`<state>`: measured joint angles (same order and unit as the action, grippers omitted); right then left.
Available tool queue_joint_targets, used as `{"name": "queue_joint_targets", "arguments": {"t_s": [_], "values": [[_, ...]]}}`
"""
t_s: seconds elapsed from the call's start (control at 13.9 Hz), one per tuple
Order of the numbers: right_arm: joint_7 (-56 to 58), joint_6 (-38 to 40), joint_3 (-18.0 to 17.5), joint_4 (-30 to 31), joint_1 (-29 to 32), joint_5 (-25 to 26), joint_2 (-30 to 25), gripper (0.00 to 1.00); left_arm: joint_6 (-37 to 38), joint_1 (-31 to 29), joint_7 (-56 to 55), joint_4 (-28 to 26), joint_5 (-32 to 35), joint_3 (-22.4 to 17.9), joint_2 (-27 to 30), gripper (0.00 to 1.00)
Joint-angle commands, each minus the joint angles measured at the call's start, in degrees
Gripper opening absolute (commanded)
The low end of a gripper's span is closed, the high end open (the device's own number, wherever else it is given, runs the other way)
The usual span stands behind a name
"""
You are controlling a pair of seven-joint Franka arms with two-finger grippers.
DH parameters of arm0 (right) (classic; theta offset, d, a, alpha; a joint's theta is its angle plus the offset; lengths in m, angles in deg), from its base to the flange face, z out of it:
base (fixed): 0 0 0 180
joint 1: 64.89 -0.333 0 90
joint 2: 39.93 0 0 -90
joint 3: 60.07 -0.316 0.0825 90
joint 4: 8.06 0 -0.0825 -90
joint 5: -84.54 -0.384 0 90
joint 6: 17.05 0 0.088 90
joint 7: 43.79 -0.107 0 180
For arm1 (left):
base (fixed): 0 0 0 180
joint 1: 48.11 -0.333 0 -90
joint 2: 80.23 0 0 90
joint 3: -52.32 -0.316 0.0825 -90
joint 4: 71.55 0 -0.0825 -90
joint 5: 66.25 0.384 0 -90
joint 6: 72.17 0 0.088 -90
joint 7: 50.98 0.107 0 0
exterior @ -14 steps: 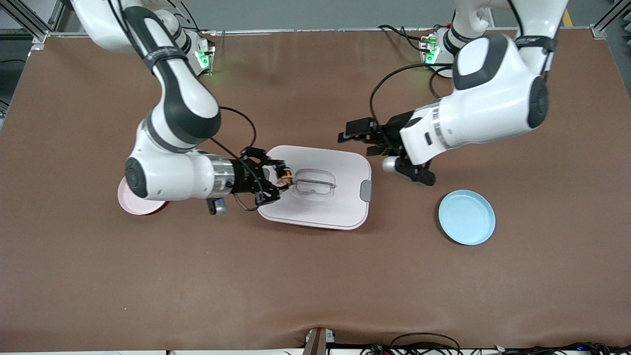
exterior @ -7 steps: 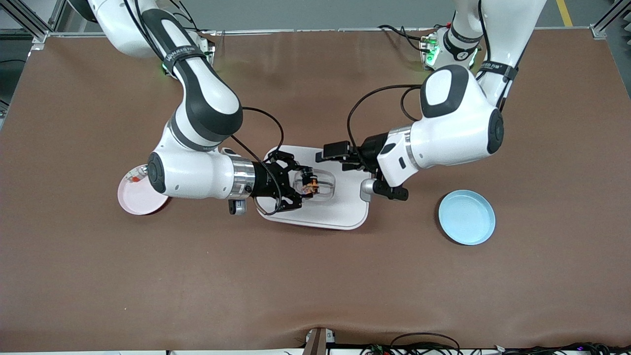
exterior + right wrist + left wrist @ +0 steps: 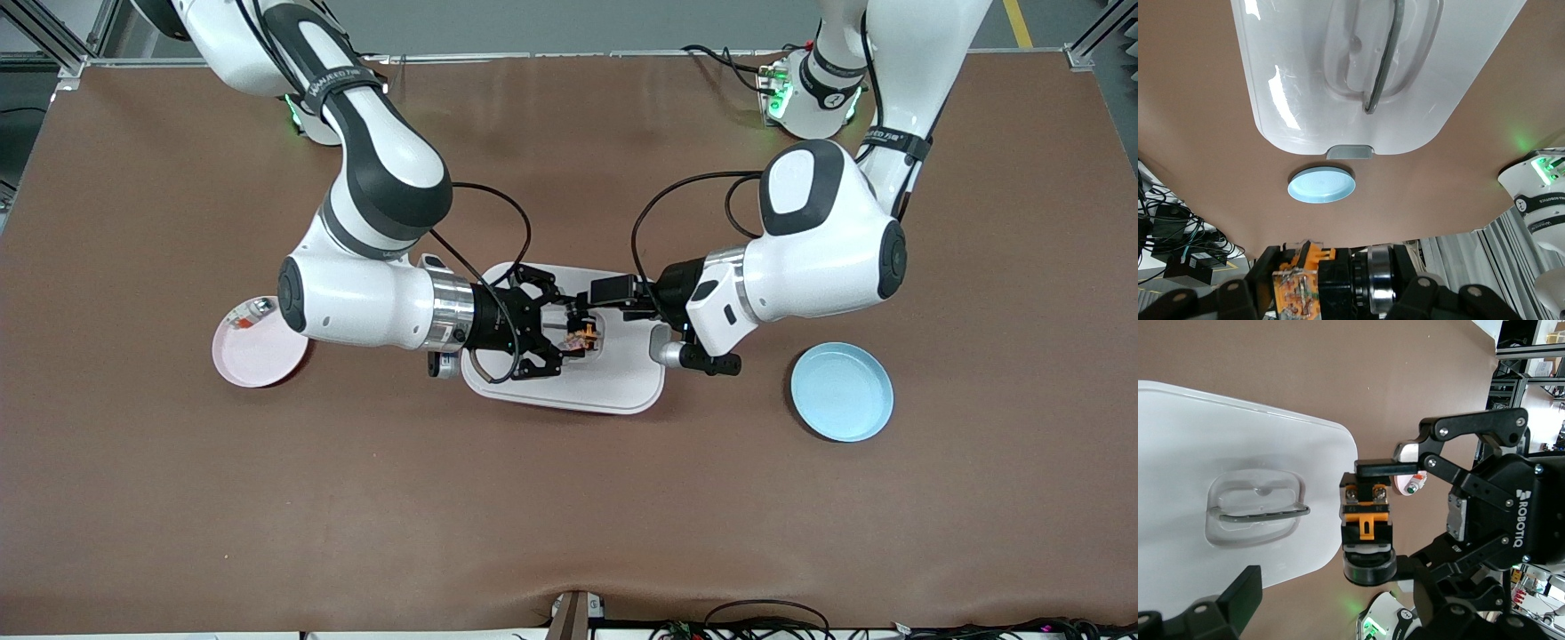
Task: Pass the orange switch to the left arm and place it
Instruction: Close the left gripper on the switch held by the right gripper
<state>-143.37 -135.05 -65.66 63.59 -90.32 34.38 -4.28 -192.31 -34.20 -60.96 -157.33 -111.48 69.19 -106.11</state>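
Observation:
My right gripper (image 3: 572,336) is shut on the orange switch (image 3: 584,339), a small black cylinder with orange marks, and holds it over the white box (image 3: 622,378) near the clear lid handle. In the right wrist view the switch (image 3: 1301,287) sits between my right fingers. My left gripper (image 3: 597,302) is open, over the box, facing the right gripper and close beside the switch. In the left wrist view the switch (image 3: 1367,523) is clamped in the right gripper's fingers (image 3: 1381,468), just ahead of my own left finger (image 3: 1241,597).
A pink plate (image 3: 253,360) with a small clear item with a red mark (image 3: 245,313) lies toward the right arm's end. A blue plate (image 3: 842,393) lies toward the left arm's end and also shows in the right wrist view (image 3: 1321,185). The box has a grey latch (image 3: 659,342).
My right gripper carried the switch a little further over the box, toward my left gripper. My left gripper came in from beside the box to just next to the switch.

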Motion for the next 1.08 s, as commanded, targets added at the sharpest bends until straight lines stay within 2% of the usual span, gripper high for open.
{"name": "queue_joint_targets", "arguments": {"t_s": [0.0, 0.36, 0.94, 1.01], "values": [[-1.6, 0.0, 0.5, -2.1, -0.8, -2.5, 1.7, 0.00, -1.0, 0.0, 0.8, 0.9, -0.3, -0.1, -0.9, 1.00], [-5.0, -3.3, 0.6, -2.1, -2.2, -3.9, 1.9, 0.00, -2.6, 0.0, 0.9, 0.9, -0.2, -0.3, -1.4, 1.00], [-5.9, -4.0, 0.6, -2.1, -3.5, -3.9, 2.1, 0.00, -3.9, -0.6, 4.3, 1.7, -0.2, -0.8, -3.0, 1.00], [-5.9, -4.2, 0.6, -2.0, -3.5, -3.9, 2.1, 0.00, -3.9, -0.6, 4.3, 1.7, -0.2, -0.8, -2.9, 0.76]]}}
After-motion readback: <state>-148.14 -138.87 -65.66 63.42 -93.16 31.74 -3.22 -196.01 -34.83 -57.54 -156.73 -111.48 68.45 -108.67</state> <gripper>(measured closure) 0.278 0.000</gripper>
